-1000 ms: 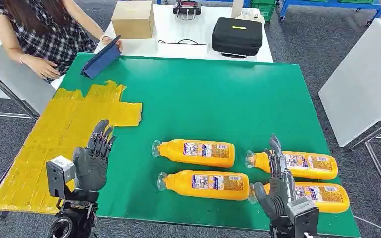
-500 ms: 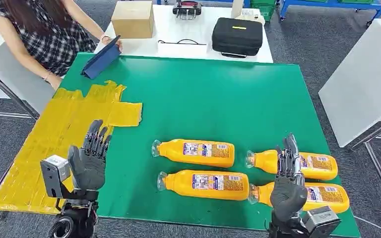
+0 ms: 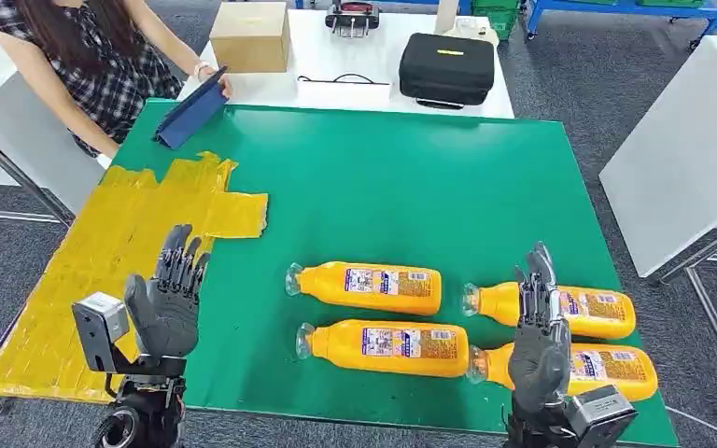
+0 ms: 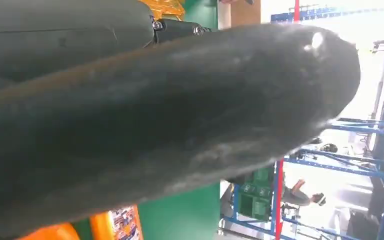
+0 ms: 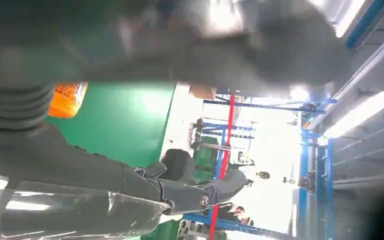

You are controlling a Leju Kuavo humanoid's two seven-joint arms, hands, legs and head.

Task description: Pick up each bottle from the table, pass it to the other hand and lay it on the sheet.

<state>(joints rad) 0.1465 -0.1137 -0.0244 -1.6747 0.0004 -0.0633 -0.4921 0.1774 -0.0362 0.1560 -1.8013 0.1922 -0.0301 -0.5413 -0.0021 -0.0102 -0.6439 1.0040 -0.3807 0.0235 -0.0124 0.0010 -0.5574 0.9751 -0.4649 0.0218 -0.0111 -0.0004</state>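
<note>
Lying on their sides on the green table (image 3: 401, 177), four orange bottles (image 3: 371, 287) sat well apart from the yellow sheet (image 3: 103, 261). Both the left hand (image 3: 170, 301) and right hand (image 3: 537, 327) hovered with fingers spread, holding nothing. The bottles looked full, fairly heavy and smooth; gripping around the labelled middle seemed safest.

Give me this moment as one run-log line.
left hand: raised, holds nothing | right hand: raised over right bottles, holds nothing | bottles: four on green table | yellow sheet: no bottle yet
</note>
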